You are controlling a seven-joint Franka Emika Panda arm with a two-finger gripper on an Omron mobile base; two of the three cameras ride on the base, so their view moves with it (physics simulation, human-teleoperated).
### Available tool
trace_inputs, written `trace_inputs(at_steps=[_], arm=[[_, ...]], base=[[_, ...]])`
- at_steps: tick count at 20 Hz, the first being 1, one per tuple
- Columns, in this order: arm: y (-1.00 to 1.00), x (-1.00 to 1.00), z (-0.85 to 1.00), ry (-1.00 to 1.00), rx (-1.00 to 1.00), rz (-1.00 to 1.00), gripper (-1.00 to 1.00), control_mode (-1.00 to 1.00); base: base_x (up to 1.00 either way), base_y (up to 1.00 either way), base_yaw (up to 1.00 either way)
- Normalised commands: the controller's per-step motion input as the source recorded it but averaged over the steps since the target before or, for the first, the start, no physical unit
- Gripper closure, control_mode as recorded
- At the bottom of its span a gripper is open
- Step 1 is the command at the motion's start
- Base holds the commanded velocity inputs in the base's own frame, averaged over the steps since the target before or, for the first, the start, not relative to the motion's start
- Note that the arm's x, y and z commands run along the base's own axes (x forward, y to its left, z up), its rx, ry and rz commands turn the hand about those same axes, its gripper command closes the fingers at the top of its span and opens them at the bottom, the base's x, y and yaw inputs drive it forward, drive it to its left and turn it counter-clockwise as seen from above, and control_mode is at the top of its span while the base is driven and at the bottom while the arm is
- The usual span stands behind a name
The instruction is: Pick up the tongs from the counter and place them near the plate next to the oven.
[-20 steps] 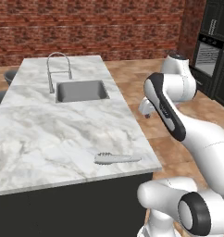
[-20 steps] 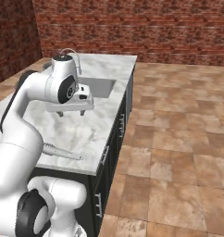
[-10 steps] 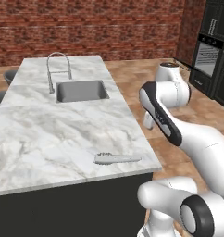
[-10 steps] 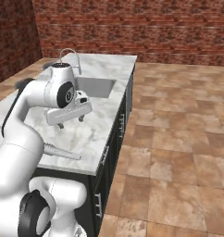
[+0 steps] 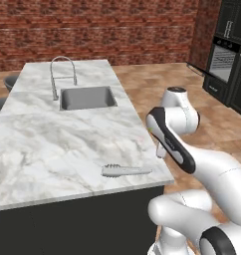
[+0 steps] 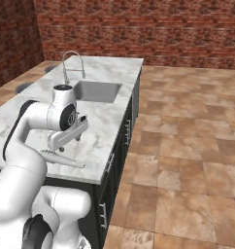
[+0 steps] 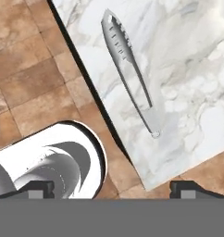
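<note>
Glossy white rounded arm segments, dark grey joint bands, two small dark fingers.

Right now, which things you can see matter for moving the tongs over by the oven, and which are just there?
Part of the job:
tongs, flat near the island's front corner
counter, the marble island they lie on
oven, far right in the dark cabinetry
hand, hanging above the tongs

Just there:
sink
faucet
brick wall

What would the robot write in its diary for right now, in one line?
phase: reaching | gripper: open, empty, above counter corner | tongs: flat near counter edge, untouched | sink: far end
</note>
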Motion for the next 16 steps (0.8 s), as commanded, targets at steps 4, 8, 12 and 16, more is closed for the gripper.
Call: trace_inputs(at_steps=[4, 8, 12, 16], arm=[[0.67, -0.01, -0.57, 0.00, 0.00, 0.17, -1.00, -1.00], [0.50, 0.11, -0.41, 0.00, 0.00, 0.11, -1.00, -1.00], [0.29, 0.44, -0.29, 0.01, 0.00, 0.07, -1.00, -1.00], [0.19, 0.49, -0.36, 0.01, 0.00, 0.06, -1.00, -1.00]], base=[[0.00, 0.00, 0.00], [0.00, 0.00, 0.00], [0.00, 0.00, 0.00], [0.00, 0.00, 0.00]])
